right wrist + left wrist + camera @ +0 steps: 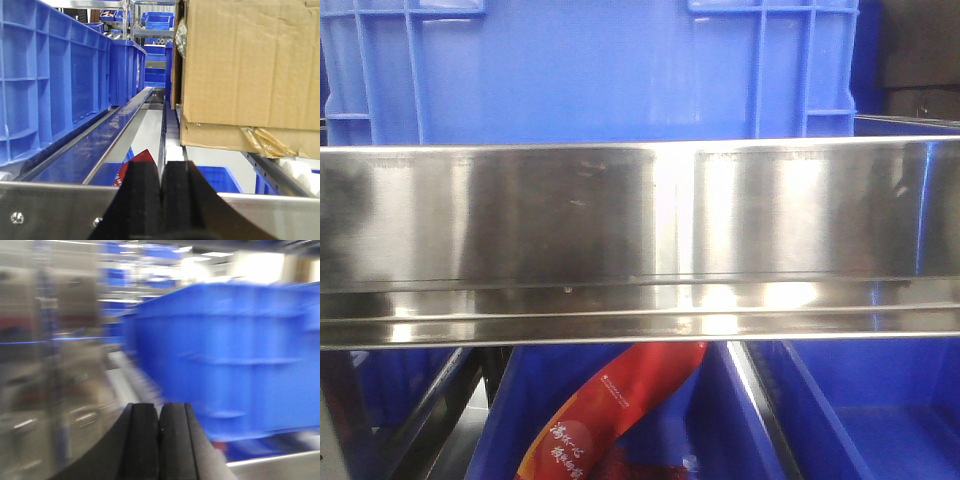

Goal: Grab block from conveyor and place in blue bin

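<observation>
Blue bin [590, 70]: stands behind a polished steel rail [640, 240], upper level | left gripper [159, 440]: fingers pressed together, grasping nothing, blurred blue bin just beyond | right gripper [161, 200]: fingers clenched, nothing between, cardboard box [250, 65] ahead right | red packet [610, 410]: lies in lower blue tray [730, 420] | block, conveyor: cannot tell.

Front view faces steel rail [640, 240] closely; wrist views look past fingers [145, 200].
</observation>
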